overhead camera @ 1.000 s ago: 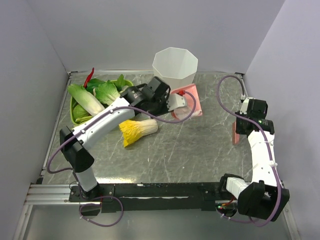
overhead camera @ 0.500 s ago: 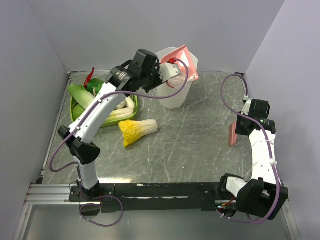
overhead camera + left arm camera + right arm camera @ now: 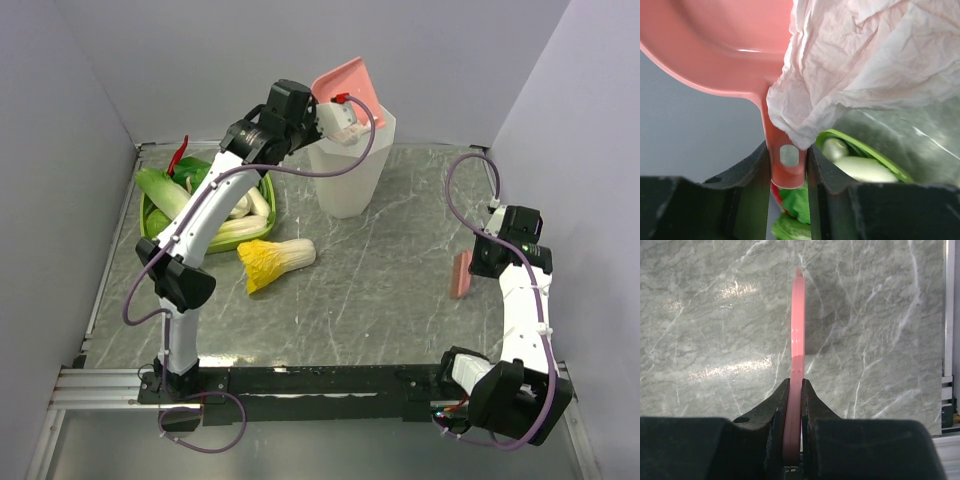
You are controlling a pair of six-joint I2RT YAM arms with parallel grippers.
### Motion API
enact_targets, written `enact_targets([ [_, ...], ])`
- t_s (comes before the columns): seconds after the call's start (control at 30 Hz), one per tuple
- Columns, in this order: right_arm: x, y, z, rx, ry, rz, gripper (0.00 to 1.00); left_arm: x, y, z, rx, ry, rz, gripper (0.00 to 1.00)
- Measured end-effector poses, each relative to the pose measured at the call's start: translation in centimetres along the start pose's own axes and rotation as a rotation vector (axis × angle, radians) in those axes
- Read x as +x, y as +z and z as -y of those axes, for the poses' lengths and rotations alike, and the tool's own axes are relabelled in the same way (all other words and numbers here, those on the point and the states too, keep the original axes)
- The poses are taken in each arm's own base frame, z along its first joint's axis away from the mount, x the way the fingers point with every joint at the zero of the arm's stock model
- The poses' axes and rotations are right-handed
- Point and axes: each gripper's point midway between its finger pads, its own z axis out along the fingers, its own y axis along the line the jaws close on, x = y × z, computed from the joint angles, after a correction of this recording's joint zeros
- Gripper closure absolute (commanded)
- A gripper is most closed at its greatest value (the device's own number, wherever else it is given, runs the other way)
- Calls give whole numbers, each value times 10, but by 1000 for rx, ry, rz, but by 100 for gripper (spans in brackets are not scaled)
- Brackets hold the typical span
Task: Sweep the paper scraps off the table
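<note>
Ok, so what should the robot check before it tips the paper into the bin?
1. Left gripper shut on the dustpan handle: ok.
2. Paper lying in the dustpan: ok.
3. Dustpan lifted up at the bin's top: ok.
4. All the paper will drop inside: cannot tell.
5. Right gripper shut on the flat pink tool, away from the bin: ok.
6. Cabbage on the table apart from the bin: ok.
</note>
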Motion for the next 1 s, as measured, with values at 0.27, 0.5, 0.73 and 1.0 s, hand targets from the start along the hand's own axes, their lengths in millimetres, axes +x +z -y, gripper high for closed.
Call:
enact_targets([
  [0.27, 2, 1, -2, -20, 26, -3, 100, 1, 19, -59, -199, 157, -2, 99],
  [0.5, 5, 2, -5, -39, 44, -9, 100, -12, 33, -109, -390, 493, -28, 99],
  [0.73, 5, 2, -7, -53, 55, -8, 100, -40, 33, -134, -525, 885, -36, 99],
  [1.0, 5, 1, -8, -60, 64, -6, 100, -57, 17, -157, -652, 986, -45, 99],
])
